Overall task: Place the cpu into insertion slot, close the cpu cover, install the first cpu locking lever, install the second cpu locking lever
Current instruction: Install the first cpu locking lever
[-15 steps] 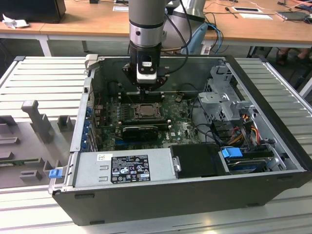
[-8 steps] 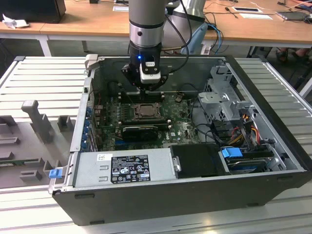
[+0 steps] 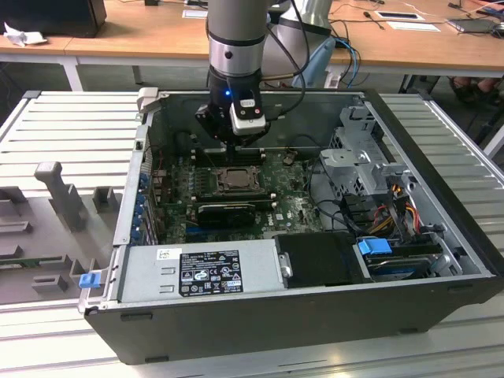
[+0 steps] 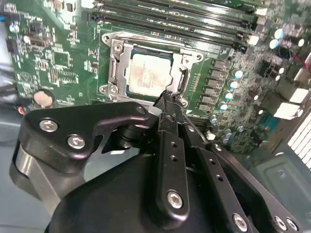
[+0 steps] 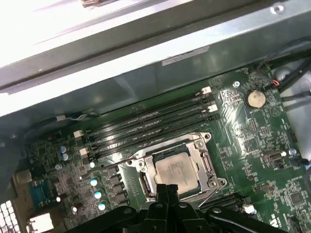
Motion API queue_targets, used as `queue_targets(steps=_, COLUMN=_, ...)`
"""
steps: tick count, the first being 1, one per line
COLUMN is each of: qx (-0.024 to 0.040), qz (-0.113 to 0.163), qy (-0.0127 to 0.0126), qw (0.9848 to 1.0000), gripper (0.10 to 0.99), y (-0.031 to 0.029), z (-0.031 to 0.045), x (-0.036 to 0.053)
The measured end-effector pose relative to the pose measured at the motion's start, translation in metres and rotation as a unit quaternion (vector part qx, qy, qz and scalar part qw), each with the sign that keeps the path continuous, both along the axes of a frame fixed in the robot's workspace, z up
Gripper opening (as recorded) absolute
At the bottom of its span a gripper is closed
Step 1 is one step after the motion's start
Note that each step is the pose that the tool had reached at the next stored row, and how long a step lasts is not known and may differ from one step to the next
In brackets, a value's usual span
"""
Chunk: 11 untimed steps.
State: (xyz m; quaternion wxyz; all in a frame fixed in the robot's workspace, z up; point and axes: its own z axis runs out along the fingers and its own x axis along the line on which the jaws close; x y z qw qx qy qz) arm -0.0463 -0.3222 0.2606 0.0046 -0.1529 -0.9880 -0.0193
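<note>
Though vague in exterior view, closed claw point(image 4: 167, 96) beside cpu point(image 4: 148, 73) in both wrist views

The cpu point(image 4: 148, 77) is topped with pale metal, kinda dull with a soft sheen. The cpu cover point(image 4: 115, 68) around it is seen as bare grey metal, slightly shinier. The hand point(image 4: 166, 97) is finished in smooth matt black, dotted with bright steel screws point(image 4: 175, 199). The circuit board point(image 4: 63, 58) is coated glossy green, and the case wall point(image 5: 146, 58) is plain grey sheet metal.
</note>
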Motion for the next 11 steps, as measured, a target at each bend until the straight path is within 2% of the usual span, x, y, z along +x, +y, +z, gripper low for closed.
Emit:
queue_targets(steps=2, qx=0.0000, qz=0.025, qy=0.0000, qw=0.9997, gripper=0.106, y=0.0000, z=0.0000, x=0.0000)
queue_targets(steps=5, qx=0.0000, qz=0.056, qy=0.0000, qw=0.9985, gripper=0.106, y=0.0000, z=-0.0001, x=0.0000)
queue_targets(steps=7, qx=0.0000, qz=0.085, qy=0.0000, qw=0.9963, gripper=0.106, y=0.0000, z=-0.0001, x=0.0000)
queue_targets(steps=11, qx=0.0000, qz=0.117, qy=0.0000, qw=0.9931, gripper=0.106, y=0.0000, z=-0.0001, x=-0.0001)
